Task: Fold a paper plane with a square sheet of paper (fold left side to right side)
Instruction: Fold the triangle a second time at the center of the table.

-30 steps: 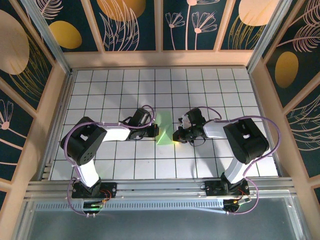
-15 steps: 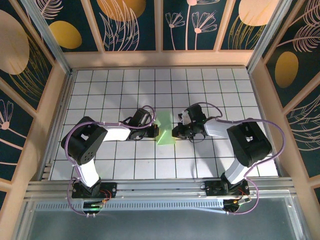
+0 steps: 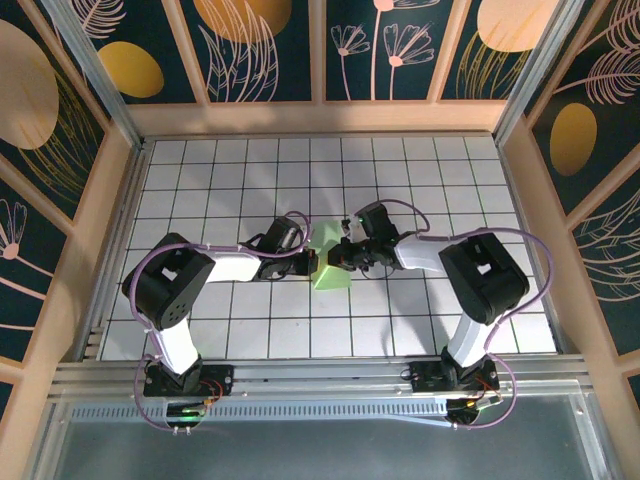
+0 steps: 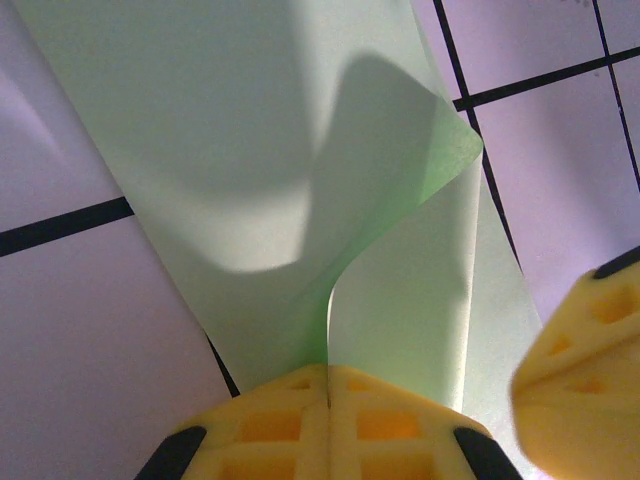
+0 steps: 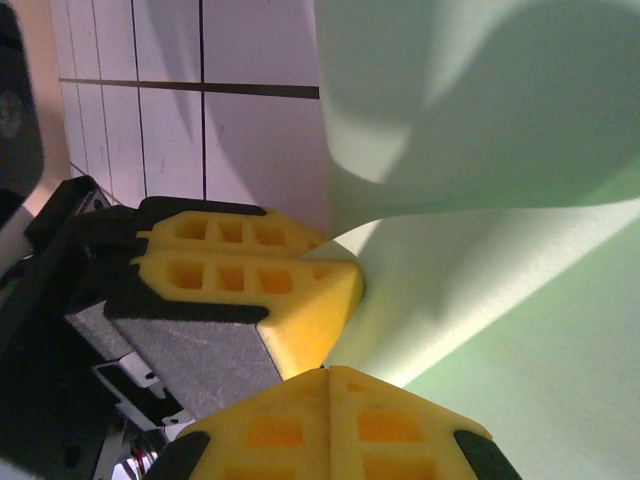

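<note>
2 claws clenched at the sheet of paper (image 3: 330, 276), mid-table (image 3: 420, 190).
L gripper (image 4: 328, 374) pinches a curled-up flap. R gripper (image 5: 328, 372) is shut tight too, tips raised a little above the paper just beside L's; can't tell if it grips.

I see a white surface (image 3: 450, 180) marked with a dark grid, boxed in by a pale wooden frame (image 3: 320, 117). From 9 through 12 to 3 o'clock stand dark blue wall panels (image 3: 265, 60) with orange discs and pale plant drawings. At 6 o'clock lies a grey metal rail (image 3: 320, 378).
</note>
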{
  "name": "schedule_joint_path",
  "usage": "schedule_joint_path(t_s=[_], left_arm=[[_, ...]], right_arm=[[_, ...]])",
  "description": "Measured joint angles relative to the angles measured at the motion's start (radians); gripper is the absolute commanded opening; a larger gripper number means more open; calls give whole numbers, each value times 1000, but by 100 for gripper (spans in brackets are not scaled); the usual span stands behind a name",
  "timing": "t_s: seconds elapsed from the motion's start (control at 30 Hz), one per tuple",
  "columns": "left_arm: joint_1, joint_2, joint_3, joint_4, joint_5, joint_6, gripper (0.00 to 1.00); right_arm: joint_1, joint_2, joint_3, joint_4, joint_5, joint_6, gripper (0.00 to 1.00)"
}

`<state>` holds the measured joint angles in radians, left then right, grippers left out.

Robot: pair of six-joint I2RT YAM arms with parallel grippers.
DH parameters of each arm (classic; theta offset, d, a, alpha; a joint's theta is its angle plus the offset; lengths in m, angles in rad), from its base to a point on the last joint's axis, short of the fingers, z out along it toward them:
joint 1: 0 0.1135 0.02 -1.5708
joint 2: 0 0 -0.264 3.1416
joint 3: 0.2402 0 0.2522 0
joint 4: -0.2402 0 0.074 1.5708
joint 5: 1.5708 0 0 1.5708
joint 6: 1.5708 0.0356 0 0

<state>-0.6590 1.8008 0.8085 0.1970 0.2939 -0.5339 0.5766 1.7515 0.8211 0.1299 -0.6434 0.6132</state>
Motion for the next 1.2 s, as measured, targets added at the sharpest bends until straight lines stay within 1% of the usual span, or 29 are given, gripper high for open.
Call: schedule_joint_path(t_s=[0.4,1.03,1.13,1.2], left_arm=[[0,0,0,0,0,3,0],[0,0,0,0,0,3,0],[0,-3,0,-2,-4,-3,2],[0,-16,0,-22,-15,-10,6]], right_arm=[[6,67,49,-7,45,-3,0],[8,82,48,-60,91,-8,0],[8,82,48,-59,93,-8,0],[9,82,47,-59,94,-8,0]])
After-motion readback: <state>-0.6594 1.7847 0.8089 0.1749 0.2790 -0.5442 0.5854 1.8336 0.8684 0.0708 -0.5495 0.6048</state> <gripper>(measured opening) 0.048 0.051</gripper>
